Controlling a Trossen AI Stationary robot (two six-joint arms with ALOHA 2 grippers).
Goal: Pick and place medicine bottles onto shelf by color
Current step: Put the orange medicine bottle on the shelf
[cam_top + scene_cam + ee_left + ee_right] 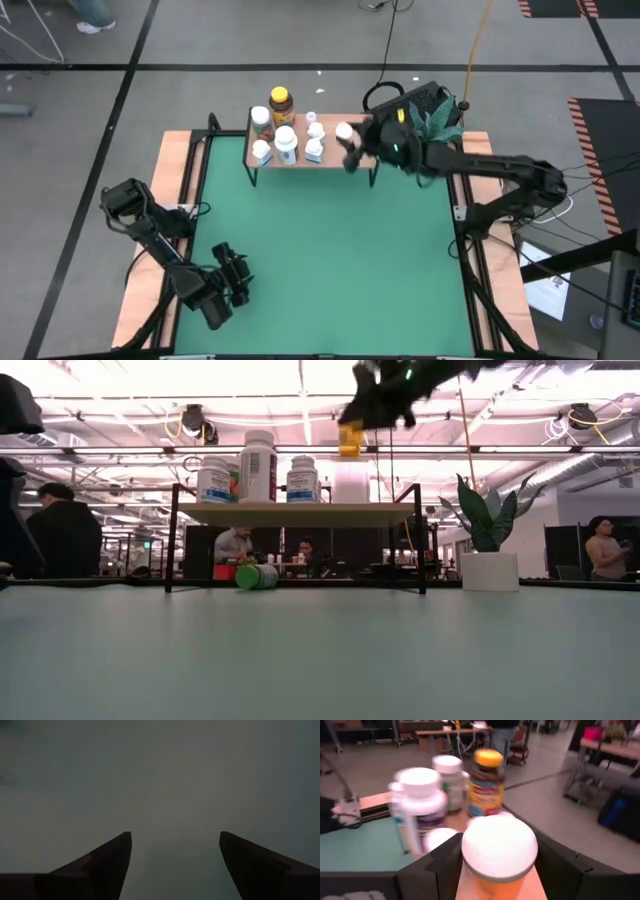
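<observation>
Green mat [320, 660], wooden shelf [300, 513], office behind

The labels on the medicine bottles [485, 785] are unreadable.

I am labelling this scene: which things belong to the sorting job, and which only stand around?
Job:
- shelf
- bottles on shelf
- white-capped orange bottle in right gripper
- green bottle lying below the shelf

Standing around:
- potted plant
- left gripper, open, waiting
</observation>
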